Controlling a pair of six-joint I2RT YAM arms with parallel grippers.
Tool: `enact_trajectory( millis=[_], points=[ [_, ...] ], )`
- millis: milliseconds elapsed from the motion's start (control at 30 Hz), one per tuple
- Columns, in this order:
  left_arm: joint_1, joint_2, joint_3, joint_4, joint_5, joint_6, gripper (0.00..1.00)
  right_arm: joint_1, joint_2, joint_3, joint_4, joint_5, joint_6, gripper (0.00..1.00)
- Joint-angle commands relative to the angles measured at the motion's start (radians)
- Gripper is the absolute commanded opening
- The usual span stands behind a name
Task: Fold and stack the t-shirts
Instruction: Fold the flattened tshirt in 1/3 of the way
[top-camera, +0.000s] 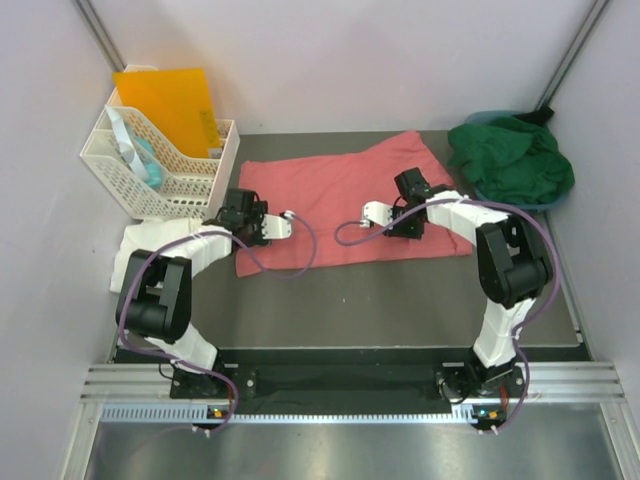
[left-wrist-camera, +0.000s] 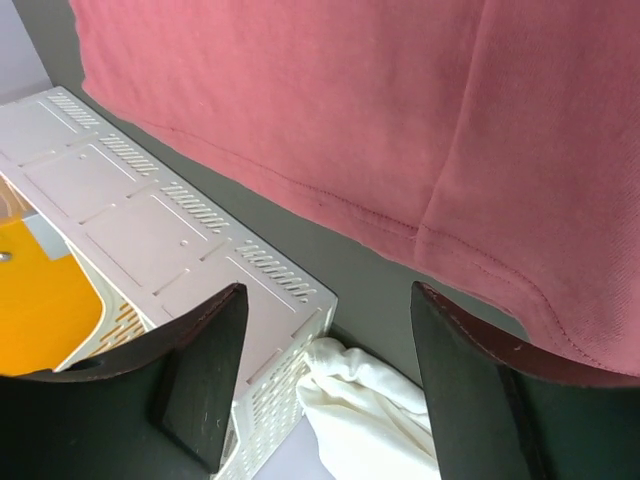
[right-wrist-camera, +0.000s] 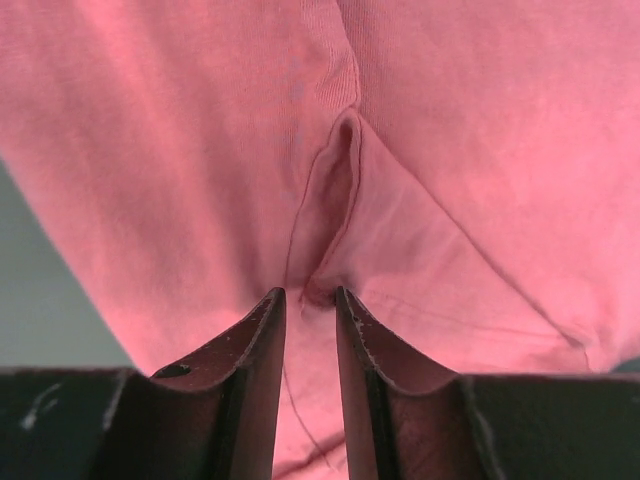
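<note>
Right gripper fingers close on a raised fold of the pink shirt, spread mid-worktop toward the far edge; left gripper hangs open at its left edge; cloth judged light, limp, best taken at hems or corners.

The dark table carries a pink shirt, green shirt, white shirt and lattice basket.

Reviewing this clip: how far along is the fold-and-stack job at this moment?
Nothing is stacked yet. In hand: the pink t-shirt lies spread out centrally, the right end effector closing on a ridge of it, the left end effector open by its edge. Left: the green t-shirt and white t-shirt, both crumpled at opposite sides.
</note>
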Motion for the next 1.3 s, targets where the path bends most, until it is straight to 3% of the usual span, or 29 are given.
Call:
enact_trajectory(
  millis=[0, 133, 467, 833, 1267],
  points=[
    [-0.023, -0.019, -0.015, 0.063, -0.034, -0.011, 0.70, 0.012, 0.033, 0.061, 0.031, -0.011, 0.029, 0.27],
    [-0.025, -0.023, -0.009, 0.063, -0.039, -0.023, 0.70, 0.013, 0.046, 0.051, 0.055, 0.005, 0.023, 0.24],
    [-0.035, -0.037, -0.018, 0.048, -0.049, -0.026, 0.69, 0.036, 0.053, 0.062, 0.101, 0.058, 0.000, 0.00],
    [-0.045, -0.027, -0.015, 0.044, -0.051, -0.025, 0.69, 0.073, 0.028, 0.131, 0.091, 0.092, -0.078, 0.00],
    [-0.054, -0.034, -0.025, 0.030, -0.056, -0.045, 0.69, 0.092, 0.141, 0.199, 0.189, 0.167, -0.172, 0.03]
  ],
)
